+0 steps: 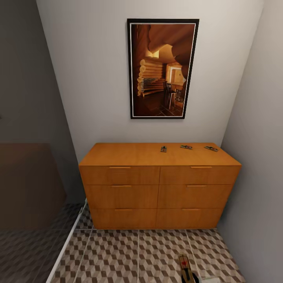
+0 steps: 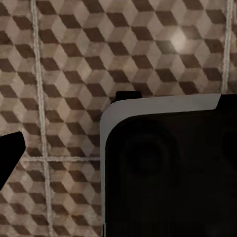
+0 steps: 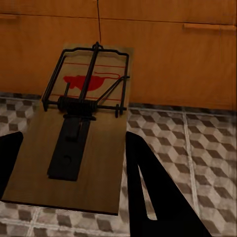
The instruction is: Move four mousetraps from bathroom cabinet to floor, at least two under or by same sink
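- Right gripper: black fingers closed against both sides of one flat brown wooden mousetrap, held over the cube-patterned tile floor.
- Three mousetraps: atop the orange-brown wooden cabinet.
- Left gripper: opening cannot be told.

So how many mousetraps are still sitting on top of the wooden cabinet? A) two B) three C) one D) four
B: three mousetraps lie on the cabinet top, while the fourth mousetrap sits between the right gripper's fingers.
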Tool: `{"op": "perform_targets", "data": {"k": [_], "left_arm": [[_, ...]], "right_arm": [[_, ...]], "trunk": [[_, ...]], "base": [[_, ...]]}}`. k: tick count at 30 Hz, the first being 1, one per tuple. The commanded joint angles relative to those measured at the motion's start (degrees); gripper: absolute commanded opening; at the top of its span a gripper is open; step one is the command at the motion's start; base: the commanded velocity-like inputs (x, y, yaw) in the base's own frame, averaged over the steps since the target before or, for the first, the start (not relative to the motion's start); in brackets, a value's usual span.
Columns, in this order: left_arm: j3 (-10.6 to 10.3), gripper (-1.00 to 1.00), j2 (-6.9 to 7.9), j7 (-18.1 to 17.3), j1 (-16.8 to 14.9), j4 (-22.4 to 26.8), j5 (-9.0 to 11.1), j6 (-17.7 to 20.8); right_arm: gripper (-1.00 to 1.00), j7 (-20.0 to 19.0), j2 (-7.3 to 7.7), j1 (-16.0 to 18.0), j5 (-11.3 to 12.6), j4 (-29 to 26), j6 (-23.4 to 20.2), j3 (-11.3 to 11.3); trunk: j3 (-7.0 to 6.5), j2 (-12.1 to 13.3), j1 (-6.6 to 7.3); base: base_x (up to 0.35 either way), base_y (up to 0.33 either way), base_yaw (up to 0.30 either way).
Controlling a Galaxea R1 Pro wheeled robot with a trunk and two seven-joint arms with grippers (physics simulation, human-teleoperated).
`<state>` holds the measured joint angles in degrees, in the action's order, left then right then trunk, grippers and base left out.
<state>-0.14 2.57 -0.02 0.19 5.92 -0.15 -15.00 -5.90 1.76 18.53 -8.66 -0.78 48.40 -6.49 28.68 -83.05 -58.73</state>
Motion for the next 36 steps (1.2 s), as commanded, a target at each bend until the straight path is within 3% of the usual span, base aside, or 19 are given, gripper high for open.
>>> {"op": "perform_targets", "data": {"k": [1, 3, 7, 36], "left_arm": [[0.00, 1.00, -0.01, 0.01, 0.00, -3.08, 0.00, -0.06], [-0.02, 1.00, -0.01, 0.01, 0.02, -6.72, -0.01, 0.07], [-0.01, 1.00, -0.02, 0.02, 0.06, -9.20, 0.00, 0.17], [0.09, 1.00, -0.02, 0.02, 0.07, -8.85, -0.08, -0.11]], "right_arm": [[-1.00, 0.84, -0.09, -0.30, -0.14, 0.05, 0.64, -0.48], [-1.00, 2.55, -0.31, -0.58, -0.10, 0.03, 1.05, -0.47], [-1.00, 3.99, -0.60, -0.79, -0.12, 0.00, 1.25, -0.49], [-1.00, 4.58, -0.62, -0.87, -0.13, -0.01, 1.08, -0.54]], "trunk": [[0.04, -0.03, 0.00], [0.04, -0.03, 0.00], [0.04, -0.03, 0.00], [0.04, -0.03, 0.00]], "base": [[0.000, 0.000, 0.000], [0.000, 0.000, 0.000], [0.000, 0.000, 0.000], [0.000, 0.000, 0.000]]}}
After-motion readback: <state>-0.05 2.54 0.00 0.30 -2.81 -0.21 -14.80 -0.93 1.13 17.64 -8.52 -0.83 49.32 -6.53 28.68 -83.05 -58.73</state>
